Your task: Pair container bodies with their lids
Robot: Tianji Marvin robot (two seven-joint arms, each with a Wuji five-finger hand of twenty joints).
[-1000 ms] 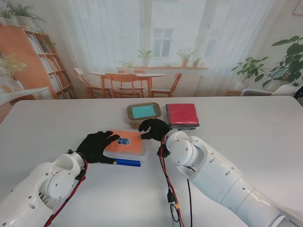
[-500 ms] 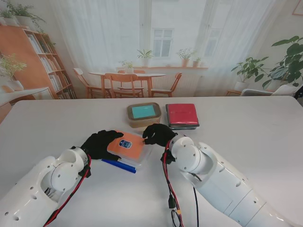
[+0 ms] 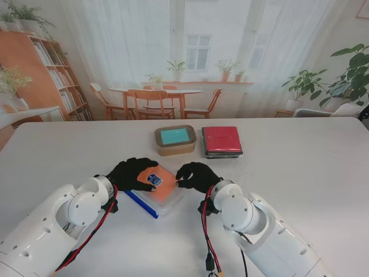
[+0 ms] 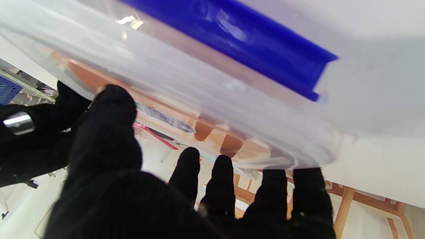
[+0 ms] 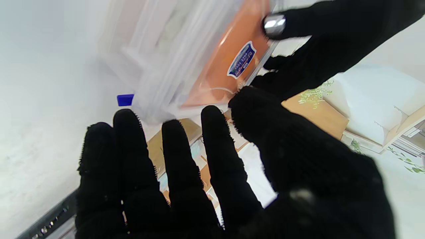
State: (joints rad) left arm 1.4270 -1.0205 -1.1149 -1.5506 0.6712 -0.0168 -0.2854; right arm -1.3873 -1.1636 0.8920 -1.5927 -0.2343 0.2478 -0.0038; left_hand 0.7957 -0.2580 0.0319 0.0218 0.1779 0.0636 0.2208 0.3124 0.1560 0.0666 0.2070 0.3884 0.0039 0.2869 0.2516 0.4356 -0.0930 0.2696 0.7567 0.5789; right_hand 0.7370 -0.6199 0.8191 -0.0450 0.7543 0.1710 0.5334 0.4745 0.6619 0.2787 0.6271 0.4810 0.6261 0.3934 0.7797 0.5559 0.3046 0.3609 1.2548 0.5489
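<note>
Gripping the orange-lidded clear container – both hands, left hand and right hand.

The clear box looks blurry up close. The left hand covers one corner of its orange lid.

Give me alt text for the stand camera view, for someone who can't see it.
Two black-gloved robot hands, left hand and right hand, hold a clear container with an orange lid over a white table. Farther off sit a teal-lidded container and a red-lidded container.
</note>
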